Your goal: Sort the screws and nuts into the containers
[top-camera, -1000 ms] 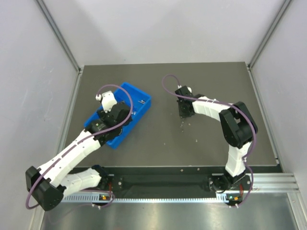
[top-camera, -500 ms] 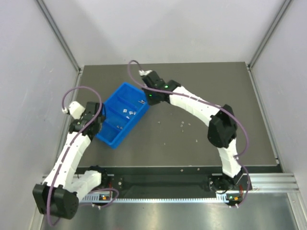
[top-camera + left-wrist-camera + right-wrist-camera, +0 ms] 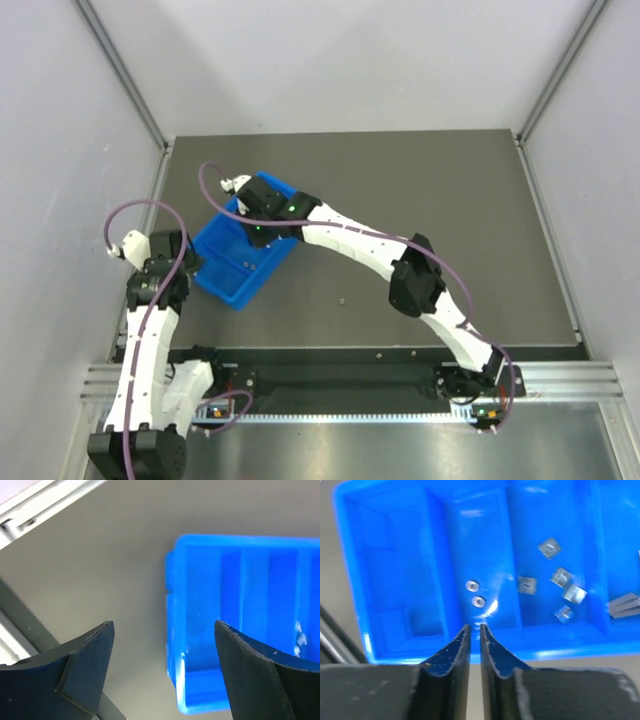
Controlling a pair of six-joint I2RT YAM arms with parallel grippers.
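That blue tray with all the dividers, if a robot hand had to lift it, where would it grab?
Probably the thin upright end wall of the blue tray, coming straight down with one finger inside and one outside. The tray looks too wide to span, while that wall is narrow and vertical, and the compartment behind it looks empty; the nuts lie further along.

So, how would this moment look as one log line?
left jaws: open, beside tray | right jaws: shut, above tray | nuts: in tray
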